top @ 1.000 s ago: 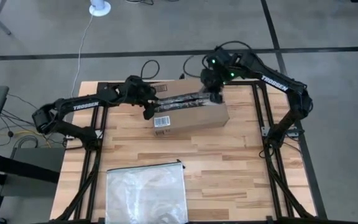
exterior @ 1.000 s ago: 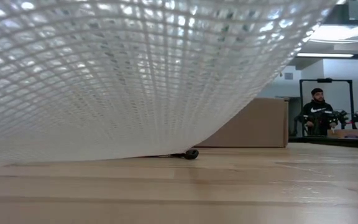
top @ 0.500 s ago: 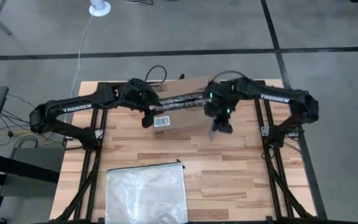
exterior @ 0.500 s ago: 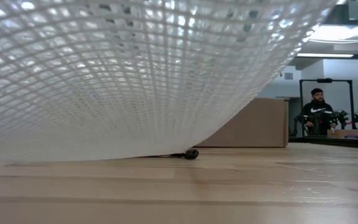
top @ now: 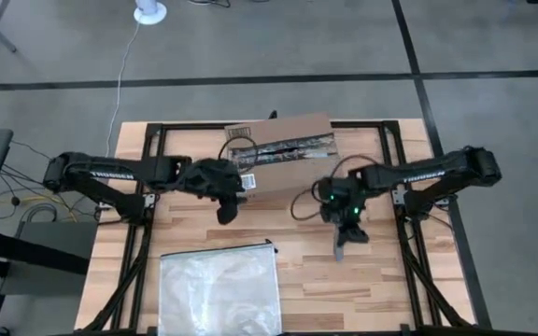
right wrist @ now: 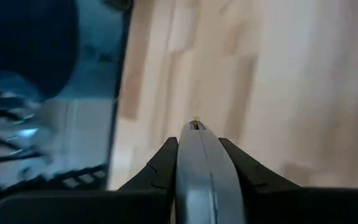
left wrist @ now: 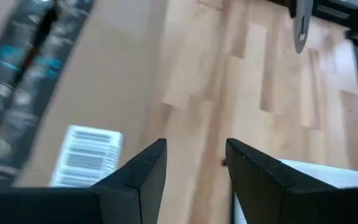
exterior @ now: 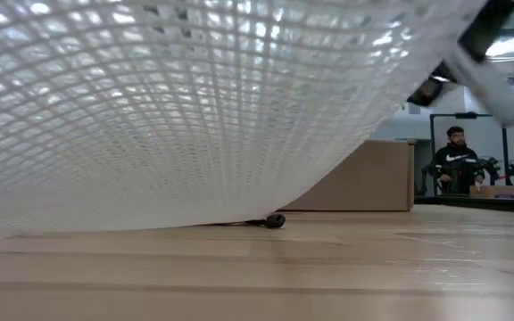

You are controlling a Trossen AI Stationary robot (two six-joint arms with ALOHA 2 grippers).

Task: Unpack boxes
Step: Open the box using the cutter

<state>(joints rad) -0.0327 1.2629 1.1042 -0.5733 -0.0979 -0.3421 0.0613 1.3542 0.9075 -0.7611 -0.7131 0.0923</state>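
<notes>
"TROSSEN" stands on the left arm; the box's barcode label is unreadable.

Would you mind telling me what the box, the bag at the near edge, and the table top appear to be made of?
The box looks like brown cardboard, matte, with dark printed tape and a white barcode label. The bag seems to be clear, glossy plastic with a grid reinforcement, visible close up in the low view. The table top looks like jointed wooden planks, light, with a smooth finish.
</notes>
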